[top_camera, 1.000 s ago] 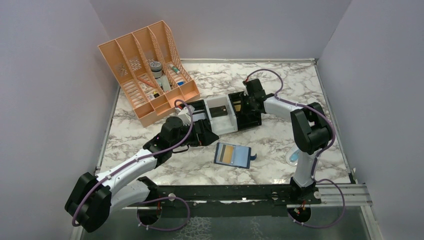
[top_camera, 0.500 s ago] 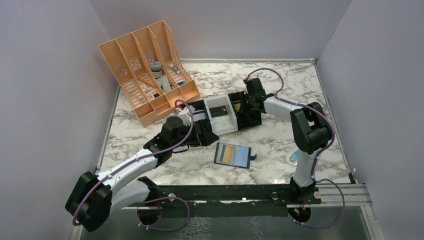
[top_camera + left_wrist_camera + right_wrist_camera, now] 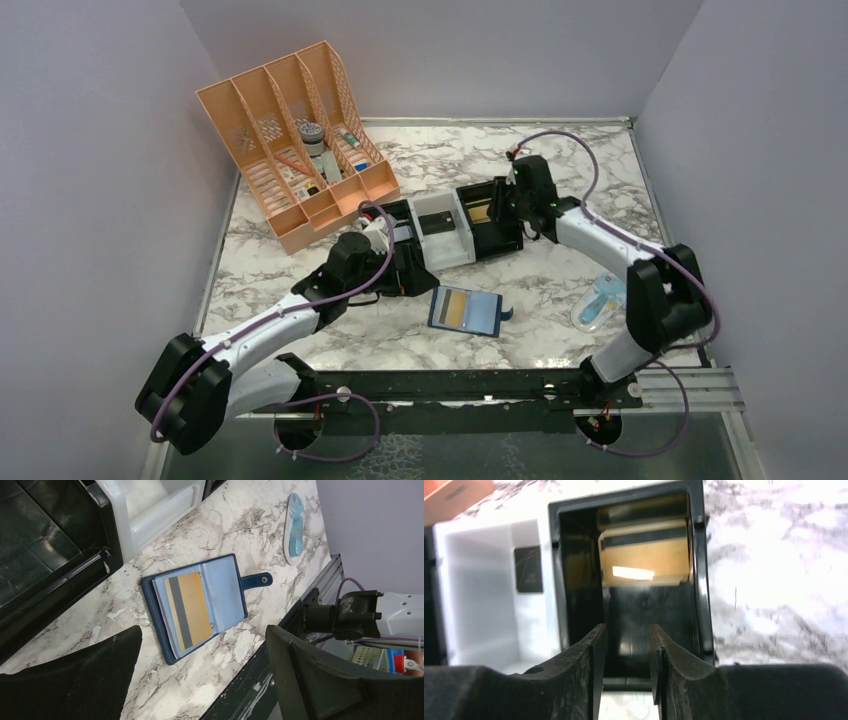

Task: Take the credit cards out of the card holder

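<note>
The card holder [image 3: 466, 311] lies open on the marble, strap tab to the right. In the left wrist view the card holder [image 3: 227, 587] shows a gold-tan credit card [image 3: 189, 609] with a grey stripe in its left pocket. My left gripper [image 3: 202, 680] is open and empty, a little above the table, just left of the holder [image 3: 412, 275]. Another gold-tan credit card [image 3: 646, 555] lies inside the black tray [image 3: 701, 580], also seen from above [image 3: 482, 211]. My right gripper [image 3: 626, 667] hangs at that tray's near end [image 3: 505, 205], jaws slightly apart with nothing between them.
A white tray [image 3: 440, 228] and a second black tray [image 3: 398, 228] adjoin the black one. The orange file rack [image 3: 295, 140] stands at the back left. A small blue-white object [image 3: 598, 302] lies at the right beside the right arm.
My right arm has swung its elbow out to the right and drawn its gripper back from the black tray, uncovering the card inside and the blue-white object. The left arm shifted slightly.
</note>
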Available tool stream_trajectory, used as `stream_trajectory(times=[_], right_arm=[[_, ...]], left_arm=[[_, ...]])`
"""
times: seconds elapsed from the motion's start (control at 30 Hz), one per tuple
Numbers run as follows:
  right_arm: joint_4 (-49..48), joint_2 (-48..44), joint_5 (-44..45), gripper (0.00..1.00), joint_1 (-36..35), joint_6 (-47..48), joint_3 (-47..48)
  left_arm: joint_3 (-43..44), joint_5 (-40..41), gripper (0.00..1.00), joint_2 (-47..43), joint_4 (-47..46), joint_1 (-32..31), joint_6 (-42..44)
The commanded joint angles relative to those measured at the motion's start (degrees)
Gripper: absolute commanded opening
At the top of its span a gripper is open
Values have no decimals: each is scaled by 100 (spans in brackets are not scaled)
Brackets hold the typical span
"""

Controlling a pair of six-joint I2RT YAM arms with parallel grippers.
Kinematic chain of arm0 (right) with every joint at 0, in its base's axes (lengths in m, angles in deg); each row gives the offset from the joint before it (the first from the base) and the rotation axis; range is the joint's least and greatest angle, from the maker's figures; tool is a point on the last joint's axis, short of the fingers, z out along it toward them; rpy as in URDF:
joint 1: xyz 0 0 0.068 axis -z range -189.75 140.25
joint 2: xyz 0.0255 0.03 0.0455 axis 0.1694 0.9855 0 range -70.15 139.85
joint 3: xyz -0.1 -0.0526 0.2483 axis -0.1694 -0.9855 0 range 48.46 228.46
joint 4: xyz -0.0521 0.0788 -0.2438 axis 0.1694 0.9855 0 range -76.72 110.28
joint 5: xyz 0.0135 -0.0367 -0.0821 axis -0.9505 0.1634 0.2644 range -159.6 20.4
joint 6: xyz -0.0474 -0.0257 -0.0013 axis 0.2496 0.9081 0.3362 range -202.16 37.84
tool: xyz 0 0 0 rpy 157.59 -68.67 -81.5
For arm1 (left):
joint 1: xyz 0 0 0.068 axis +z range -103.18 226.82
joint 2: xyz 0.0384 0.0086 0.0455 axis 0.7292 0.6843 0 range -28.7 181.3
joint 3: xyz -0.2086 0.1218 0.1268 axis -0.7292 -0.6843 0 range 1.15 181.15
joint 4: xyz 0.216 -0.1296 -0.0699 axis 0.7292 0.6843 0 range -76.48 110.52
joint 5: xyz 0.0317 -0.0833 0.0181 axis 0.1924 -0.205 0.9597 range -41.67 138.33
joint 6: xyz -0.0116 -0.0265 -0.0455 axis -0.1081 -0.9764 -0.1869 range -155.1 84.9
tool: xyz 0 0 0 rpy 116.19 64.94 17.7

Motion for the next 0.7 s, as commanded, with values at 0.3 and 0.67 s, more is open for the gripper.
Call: stream_trajectory(times=[0.3, 0.67], right_arm=[[-3121, -2018, -3509, 41, -217, -2487, -3392], [-3434, -1639, -2932, 31, -908, -3275, -4263]], left_arm=[[519, -423, 92, 331, 104, -240, 429], [661, -96, 85, 762, 232, -731, 566]])
